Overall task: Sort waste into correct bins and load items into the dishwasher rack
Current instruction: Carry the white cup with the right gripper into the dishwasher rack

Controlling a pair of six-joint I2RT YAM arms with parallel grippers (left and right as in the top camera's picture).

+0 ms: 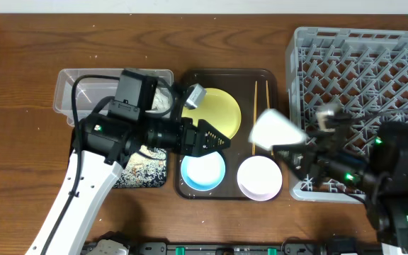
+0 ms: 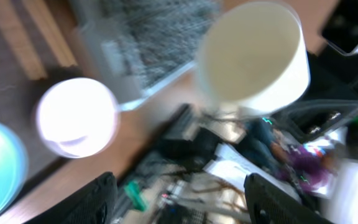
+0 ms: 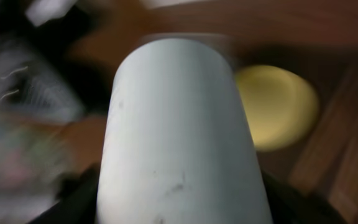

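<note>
**Small white cup: carry it back over the rack**

The small white cup [image 1: 275,129] sits clamped between the fingers of the right gripper [image 3: 179,205] and is lifted off the table. The white-pinkish bowl [image 1: 259,177] is just below the fingertips, and the chopsticks [image 1: 255,113] lie just beyond the cup. The dishwasher rack [image 1: 360,64] lies behind the fingertips, under the wrist.

We judge the step in hand to be racking the cup. We draw the wrist back over the lattice, hold the grip firm, and lower the cup between pegs before we release. Both wrist views are blurred, so we go slowly.

The left gripper [image 1: 218,137], jaws wide and empty, hovers at the edge of the pale-yellow plate [image 1: 214,106]. We stay away from it.
</note>
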